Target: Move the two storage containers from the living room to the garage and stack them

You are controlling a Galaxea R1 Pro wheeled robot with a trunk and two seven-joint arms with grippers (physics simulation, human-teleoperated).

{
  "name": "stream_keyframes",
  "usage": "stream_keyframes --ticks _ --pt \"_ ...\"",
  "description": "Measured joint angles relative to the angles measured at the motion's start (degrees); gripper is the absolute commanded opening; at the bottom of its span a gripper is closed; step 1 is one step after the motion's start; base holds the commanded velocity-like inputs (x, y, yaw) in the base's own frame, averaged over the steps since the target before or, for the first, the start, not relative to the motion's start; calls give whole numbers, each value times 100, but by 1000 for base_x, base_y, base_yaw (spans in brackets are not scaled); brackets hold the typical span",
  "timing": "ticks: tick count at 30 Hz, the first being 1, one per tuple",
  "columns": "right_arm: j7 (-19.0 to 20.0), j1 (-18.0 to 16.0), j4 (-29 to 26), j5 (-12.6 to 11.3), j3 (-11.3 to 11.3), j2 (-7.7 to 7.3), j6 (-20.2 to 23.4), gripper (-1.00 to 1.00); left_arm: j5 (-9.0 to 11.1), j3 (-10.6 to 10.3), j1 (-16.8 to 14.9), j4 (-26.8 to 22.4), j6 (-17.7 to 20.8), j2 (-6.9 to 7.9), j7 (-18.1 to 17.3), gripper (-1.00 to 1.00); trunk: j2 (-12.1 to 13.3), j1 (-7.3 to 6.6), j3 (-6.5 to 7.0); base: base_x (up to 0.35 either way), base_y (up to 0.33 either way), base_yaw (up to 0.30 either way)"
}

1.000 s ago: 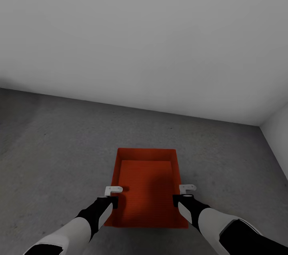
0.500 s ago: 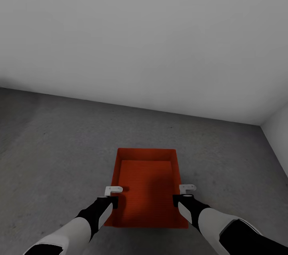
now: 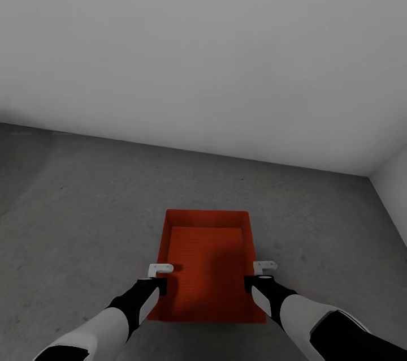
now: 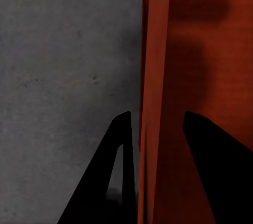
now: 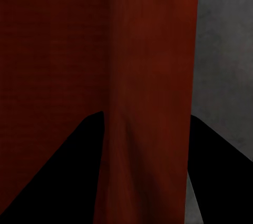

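One orange-red storage container (image 3: 208, 262) sits low over the garage's dark grey concrete floor (image 3: 85, 208), open side up and empty; I cannot tell whether it rests on the floor. My left gripper (image 3: 160, 269) straddles its left wall, with black fingers (image 4: 122, 145) on either side of the rim (image 4: 154, 76). My right gripper (image 3: 264, 266) straddles the right wall (image 5: 153, 76) the same way, and that wall spans the gap between its fingers (image 5: 89, 139). Both look shut on the walls.
A pale grey wall (image 3: 203, 55) stands a short way beyond the container. A second wall (image 3: 395, 191) meets it at the far right corner. Bare floor spreads out to the left and ahead of the bin.
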Motion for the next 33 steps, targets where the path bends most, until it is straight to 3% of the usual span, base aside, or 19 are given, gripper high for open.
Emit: stream_keyframes --ticks 11,19,30,33 --pt "1 1 1 0 -2 0 0 -100 -2 1 0 1 1 0 0 -100 -440 241 -197 0 0 0" --pt "0 -1 0 0 1 0 1 -100 1 0 0 0 0 0 0 -100 -441 242 -197 0 0 0" --pt "0 0 0 0 1 0 3 -100 0 1 0 1 0 0 0 -100 -881 483 -394 0 0 0" --pt "1 0 1 0 -1 0 -1 -100 -2 2 0 -1 0 0 0 -100 -883 483 -395 0 0 0"
